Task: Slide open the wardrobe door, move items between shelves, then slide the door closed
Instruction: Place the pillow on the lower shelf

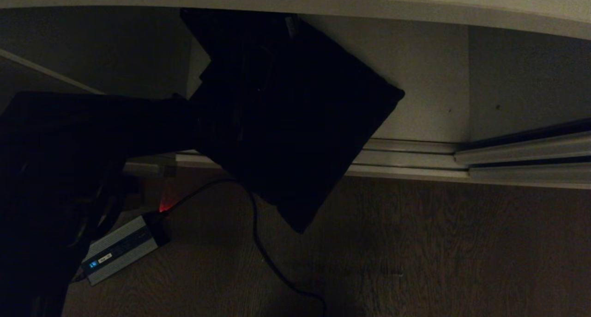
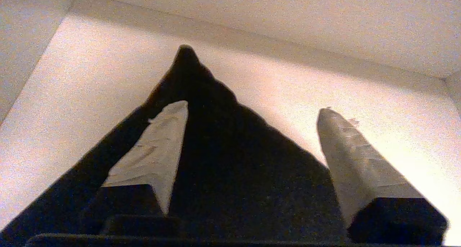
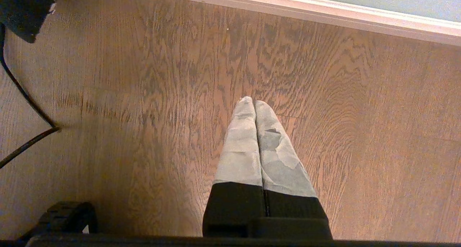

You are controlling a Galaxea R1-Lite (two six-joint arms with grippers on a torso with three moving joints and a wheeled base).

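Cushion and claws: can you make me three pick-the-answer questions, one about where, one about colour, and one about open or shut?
1. Where is the cushion? A. All on the floor. B. On the white shelf, one corner poking out over the floor. C. Hanging on a hook.
2. What colour is its showing side? A. Black. B. Red. C. Yellow.
3. How is the left claw? A. Shut tight. B. Open. C. Out of sight.
Answers: 1 B, the head view shows it lying across the shelf edge; 2 A, it looks plain black; 3 B, its fingers stand wide apart over the cushion, while the right claw is shut above the floor.
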